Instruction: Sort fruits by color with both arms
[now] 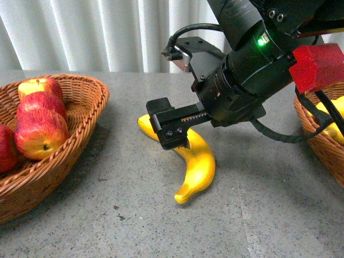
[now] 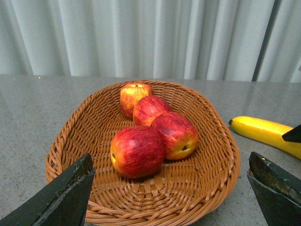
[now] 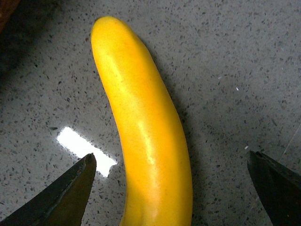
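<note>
A yellow banana lies on the grey table in mid view. My right gripper hangs open just above its far half; in the right wrist view the banana lies between the spread fingers, untouched. Several red-yellow apples sit in the wicker basket on the left. My left gripper is open and empty above that basket's near rim, with the apples ahead of it. The left arm is out of the front view.
A second wicker basket at the right edge holds yellow bananas. The right arm's red section and cables hang over it. White curtains close the back. The banana also shows in the left wrist view.
</note>
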